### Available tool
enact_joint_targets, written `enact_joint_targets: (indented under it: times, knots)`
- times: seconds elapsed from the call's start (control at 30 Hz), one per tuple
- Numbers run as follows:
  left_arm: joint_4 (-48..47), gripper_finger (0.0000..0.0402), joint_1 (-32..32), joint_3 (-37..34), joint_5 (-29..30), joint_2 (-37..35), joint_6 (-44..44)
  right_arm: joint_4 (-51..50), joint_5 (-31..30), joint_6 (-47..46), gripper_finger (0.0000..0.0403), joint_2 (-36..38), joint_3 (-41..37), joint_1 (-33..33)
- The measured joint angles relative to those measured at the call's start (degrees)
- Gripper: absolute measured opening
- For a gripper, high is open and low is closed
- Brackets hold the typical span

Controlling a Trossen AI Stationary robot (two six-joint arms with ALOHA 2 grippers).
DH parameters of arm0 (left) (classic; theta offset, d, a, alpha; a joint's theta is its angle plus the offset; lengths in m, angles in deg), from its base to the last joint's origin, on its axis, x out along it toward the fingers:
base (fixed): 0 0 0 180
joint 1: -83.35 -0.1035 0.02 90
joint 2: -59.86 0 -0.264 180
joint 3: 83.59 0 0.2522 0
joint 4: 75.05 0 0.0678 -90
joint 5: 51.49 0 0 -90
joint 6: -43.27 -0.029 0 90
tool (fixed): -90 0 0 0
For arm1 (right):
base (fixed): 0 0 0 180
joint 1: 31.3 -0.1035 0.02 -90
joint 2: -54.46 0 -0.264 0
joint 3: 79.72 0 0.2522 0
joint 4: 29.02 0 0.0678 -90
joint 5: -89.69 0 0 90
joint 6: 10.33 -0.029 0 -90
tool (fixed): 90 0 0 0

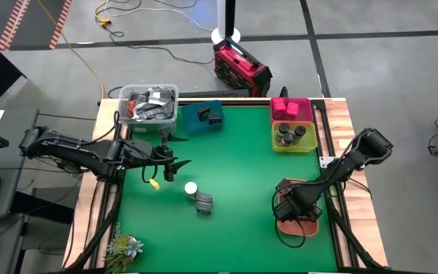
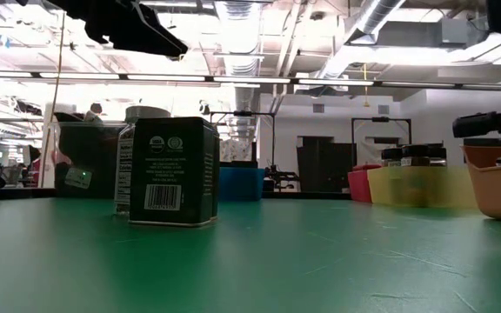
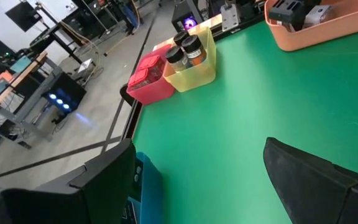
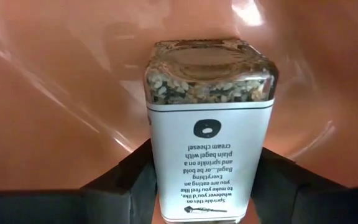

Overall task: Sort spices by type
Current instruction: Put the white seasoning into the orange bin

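Note:
My right gripper (image 1: 293,207) hangs over the salmon tray (image 1: 303,227) at the near right, shut on a square glass spice jar (image 4: 209,118) with a white label. On the mat's middle stand a white-capped jar (image 1: 191,188) and a dark tin (image 1: 203,202) on their bases; the low view shows the same tin (image 2: 177,174). My left gripper (image 1: 177,164) hovers open at the left, above the mat, with nothing between its fingers (image 3: 316,180). My right gripper pinches the jar between its two fingers, on two opposite sides of the labelled part (image 4: 157,174). The fingers come from above, pointing down. The jar is upside down, its lid end (image 4: 210,59) toward the tray floor (image 4: 55,93); whether it rests there I cannot tell.
Along the far edge stand a clear tub of clutter (image 1: 149,104), a teal tray (image 1: 191,125) with dark tins, a pink tray (image 1: 308,116) with magenta boxes and a yellow tray (image 1: 310,143) with dark-lidded jars. A small plant (image 1: 124,247) sits at the near left corner.

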Motion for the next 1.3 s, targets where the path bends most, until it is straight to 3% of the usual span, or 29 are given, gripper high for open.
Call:
enact_joint_targets:
  times: [0.33, 0.53, 0.77, 0.87, 0.97, 1.23, 1.3]
  knots:
    - [0.95, 0.0336, -0.06, 0.00, -1.37, 0.02, 2.41, -12.84, -1.01, -2.82, 0.0222, -0.09, 12.76, 3.23]
    - [8.90, 0.0336, -2.66, -0.45, -19.37, 4.19, 13.47, -23.46, -5.21, -10.33, 0.0226, -0.09, 18.74, 7.07]
    - [26.46, 0.0336, -3.77, 0.27, -27.04, 17.58, 20.44, -21.14, -8.09, -24.92, 0.0225, -0.15, 21.89, 12.74]
    - [32.19, 0.0336, -3.16, 1.76, -29.69, 23.65, 18.68, -21.70, -7.99, -31.92, 0.0226, -0.09, 24.64, 14.21]
    - [37.19, 0.0336, -2.53, 3.74, -29.75, 29.17, 14.55, -20.12, -8.00, -33.04, 0.0225, -0.06, 27.79, 14.67]
    - [37.35, 0.0336, -0.06, 12.66, -29.30, 40.22, -1.63, -10.95, -6.95, -32.10, 0.0226, -0.04, 32.84, 19.09]
    - [37.74, 0.0336, 0.53, 14.76, -27.79, 42.04, -6.10, -9.14, -4.40, -31.47, 0.0226, -0.04, 32.84, 20.92]
